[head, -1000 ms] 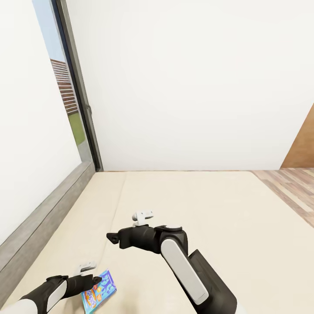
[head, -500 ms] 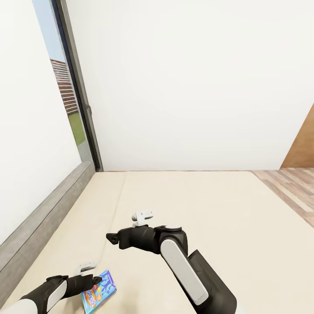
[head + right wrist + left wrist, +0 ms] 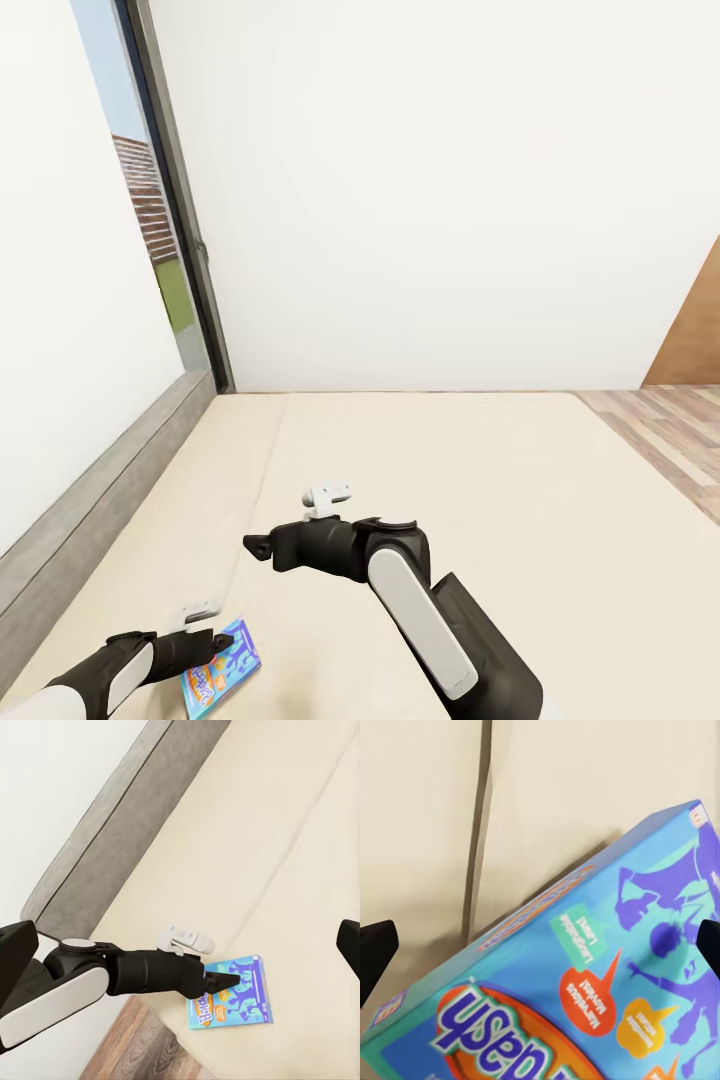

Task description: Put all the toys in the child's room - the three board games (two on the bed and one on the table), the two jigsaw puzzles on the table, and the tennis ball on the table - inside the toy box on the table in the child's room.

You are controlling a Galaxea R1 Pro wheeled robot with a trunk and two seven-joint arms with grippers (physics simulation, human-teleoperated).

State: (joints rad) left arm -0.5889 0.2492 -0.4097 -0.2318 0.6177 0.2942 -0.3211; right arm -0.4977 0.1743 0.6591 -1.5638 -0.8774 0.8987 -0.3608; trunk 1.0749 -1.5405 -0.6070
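Observation:
A blue board game lies flat on the beige bed near its front left corner. My left gripper hovers over the box's left edge. In the left wrist view the box spreads between the fingertips, which stand wide apart, so the gripper is open. My right gripper hangs above the mattress further in, pointing left, open with nothing in it. The right wrist view looks down on the left arm and the box.
A grey bed frame runs along the white wall at the left, under a tall window. Wood floor and a brown door edge lie beyond the bed's right side.
The board game has shifted slightly left and toward the bed's front edge under the left gripper. Both arms stay about where they were.

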